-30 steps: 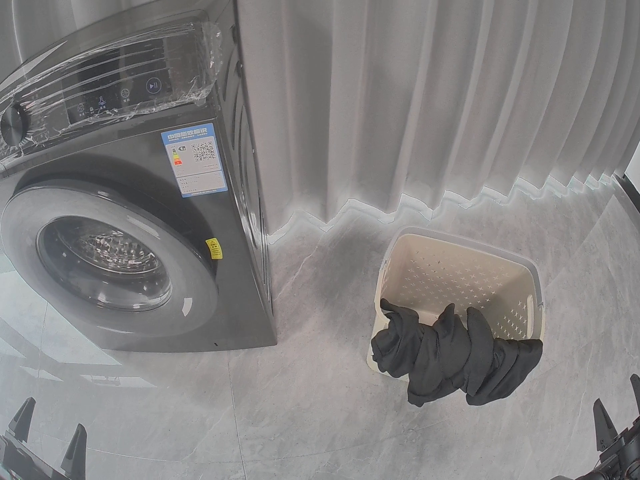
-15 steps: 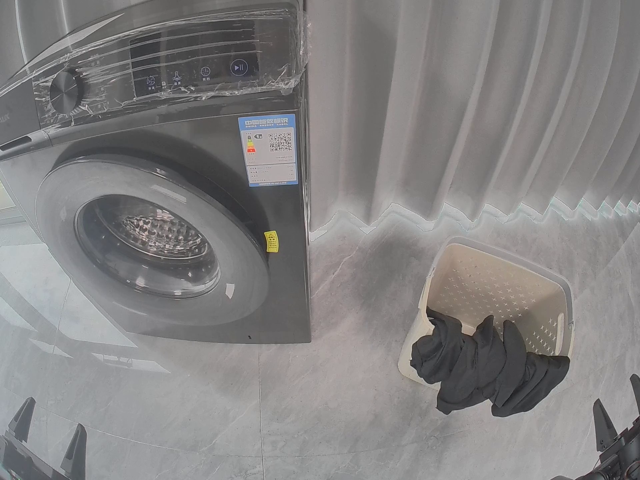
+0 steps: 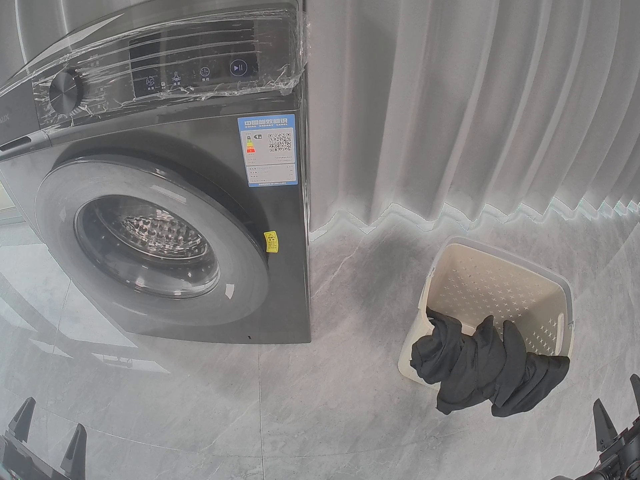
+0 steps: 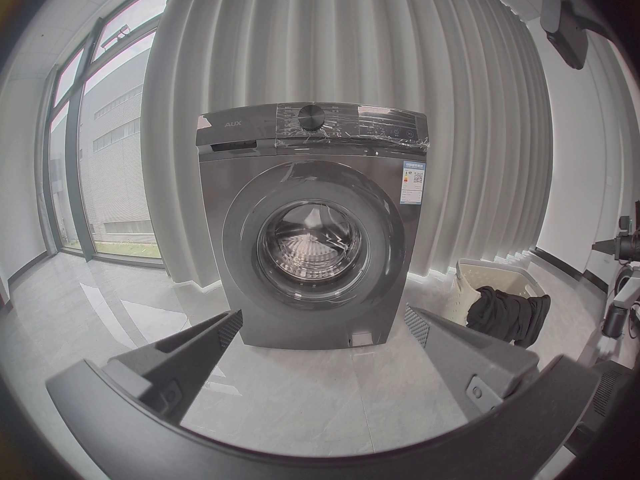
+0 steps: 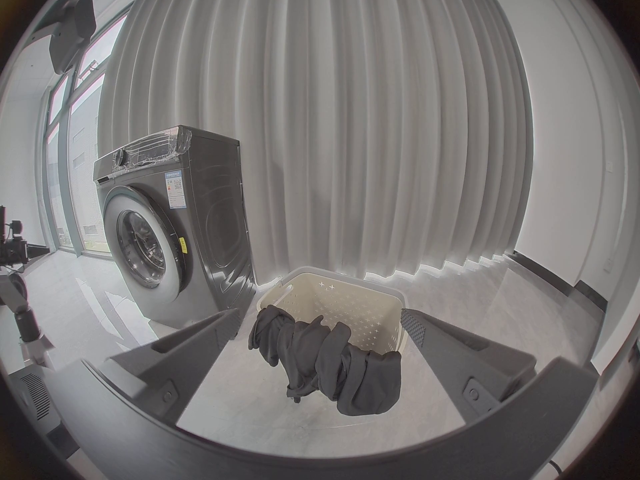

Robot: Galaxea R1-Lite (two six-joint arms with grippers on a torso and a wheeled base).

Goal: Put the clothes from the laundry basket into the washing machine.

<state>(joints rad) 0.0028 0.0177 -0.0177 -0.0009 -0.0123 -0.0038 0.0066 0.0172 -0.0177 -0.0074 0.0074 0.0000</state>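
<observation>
On laundry basket (image 3: 493, 288), dark clothes (image 3: 483, 368) draped

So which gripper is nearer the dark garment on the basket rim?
Right. The right gripper sits close beside the dark garment; the left gripper is far off, facing the washing machine.

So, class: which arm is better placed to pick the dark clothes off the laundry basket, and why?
Right, I'd judge. The dark clothes drape over the near rim of the laundry basket on the robot's right, nearest the open right pincer; the left pincer faces the washing machine.
</observation>
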